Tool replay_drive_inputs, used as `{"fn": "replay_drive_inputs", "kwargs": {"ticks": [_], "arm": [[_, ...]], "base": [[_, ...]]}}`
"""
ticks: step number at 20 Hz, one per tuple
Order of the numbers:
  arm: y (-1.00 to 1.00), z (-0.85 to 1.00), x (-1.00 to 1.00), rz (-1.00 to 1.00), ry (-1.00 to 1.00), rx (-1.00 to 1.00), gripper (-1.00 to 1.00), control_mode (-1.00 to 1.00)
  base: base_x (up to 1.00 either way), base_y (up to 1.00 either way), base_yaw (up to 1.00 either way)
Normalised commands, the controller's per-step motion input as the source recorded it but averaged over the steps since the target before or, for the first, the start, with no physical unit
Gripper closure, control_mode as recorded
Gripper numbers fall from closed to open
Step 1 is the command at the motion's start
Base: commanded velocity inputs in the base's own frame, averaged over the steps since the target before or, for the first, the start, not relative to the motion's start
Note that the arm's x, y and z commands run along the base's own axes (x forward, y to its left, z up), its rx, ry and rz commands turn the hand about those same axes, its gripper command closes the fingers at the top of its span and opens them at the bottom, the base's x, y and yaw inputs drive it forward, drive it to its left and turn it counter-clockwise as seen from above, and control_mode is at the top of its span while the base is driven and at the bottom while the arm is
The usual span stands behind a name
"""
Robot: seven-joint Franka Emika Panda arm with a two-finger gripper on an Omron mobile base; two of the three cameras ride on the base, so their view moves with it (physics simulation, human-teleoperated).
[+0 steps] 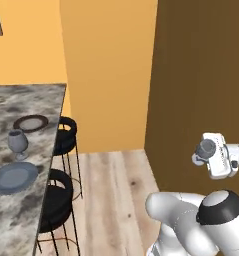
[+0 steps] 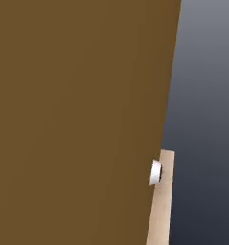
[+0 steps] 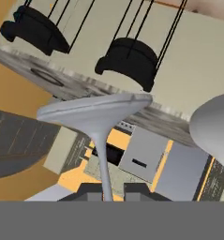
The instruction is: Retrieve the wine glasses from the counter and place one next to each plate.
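My gripper (image 3: 106, 190) is shut on the thin stem of the paler, slimmer wine glass (image 3: 97, 112), whose flat round end spreads out above the fingertips. From the left base view the gripper (image 1: 203, 152) holds this glass (image 1: 207, 147) in the air at the right, well away from the bar top (image 1: 21, 100). On that bar top lie a brown-rimmed plate (image 1: 31, 122) and a blue-grey plate (image 1: 13, 177). The dark grey goblet (image 1: 17, 142) stands upright between them. The counter is in view.
Two black stools (image 1: 65, 134) (image 1: 56, 200) stand along the bar top's edge. A tall brown panel (image 1: 201, 75) rises just behind the hand and covers most of the right base view (image 2: 77, 119). Wooden floor (image 1: 116, 190) lies between the stools and the arm.
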Motion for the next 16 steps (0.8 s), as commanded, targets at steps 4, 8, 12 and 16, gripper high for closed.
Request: {"fn": "replay_drive_inputs", "kwargs": {"ticks": [4, 8, 12, 16], "arm": [[0.0, 0.0, 0.0, 0.0, 0.0, 0.0, 1.0, 1.0], [0.0, 0.0, 0.0, 0.0, 0.0, 0.0, 1.0, 1.0], [0.0, 0.0, 0.0, 0.0, 0.0, 0.0, 1.0, 1.0], [0.0, 0.0, 0.0, 0.0, 0.0, 0.0, 1.0, 1.0]], "base": [[1.0, 0.0, 0.58], [1.0, -0.17, 0.54], [0.84, -0.36, 0.54], [0.8, -0.11, 0.68]]}}
